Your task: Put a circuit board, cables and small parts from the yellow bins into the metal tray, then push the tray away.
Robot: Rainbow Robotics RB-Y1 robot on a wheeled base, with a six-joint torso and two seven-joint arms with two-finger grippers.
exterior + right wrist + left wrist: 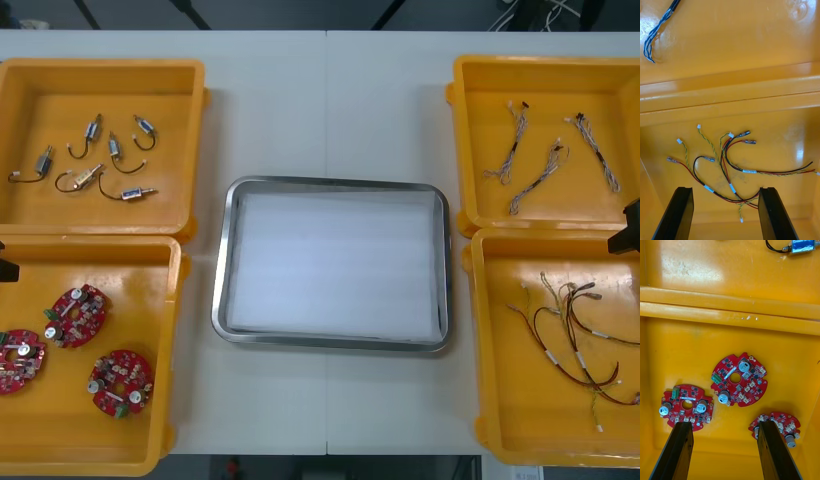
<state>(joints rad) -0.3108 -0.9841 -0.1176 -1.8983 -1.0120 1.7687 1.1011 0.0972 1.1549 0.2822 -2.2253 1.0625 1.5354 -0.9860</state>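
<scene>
1. Black, flat-sided fingers [675, 453] of the left gripper [724, 452] stand spread apart with nothing between them, over the near left bin [140, 300], a glossy yellow plastic tub with rounded walls.
2. Three round red circuit boards lie flat on that bin's floor, each with a hole in the middle and studded with small silver cylinders and white plugs. One [738, 379] lies beyond the gap between the fingers. One [687, 407] sits at the tip of one finger. One [780, 422] is partly hidden behind the tip of the other.
3. Past the bin's far wall, the far left bin [50, 100] holds small metal parts [95, 160] with curled dark leads.
4. The right gripper [725, 213] is likewise spread and empty, over the near right bin [510, 400].
5. Thin red, black and yellow cables [733, 165] lie in a loose tangle on its floor, the nearest loops lying in the gap between the fingertips. I cannot tell whether anything touches them.
6. Twisted blue and white cables [655, 30] lie in the far right bin [550, 100].
7. Between the two pairs of bins, the metal tray [222, 270] sits on the light table [330, 100]. It has a shiny rim, rounded corners and a white inside.
</scene>
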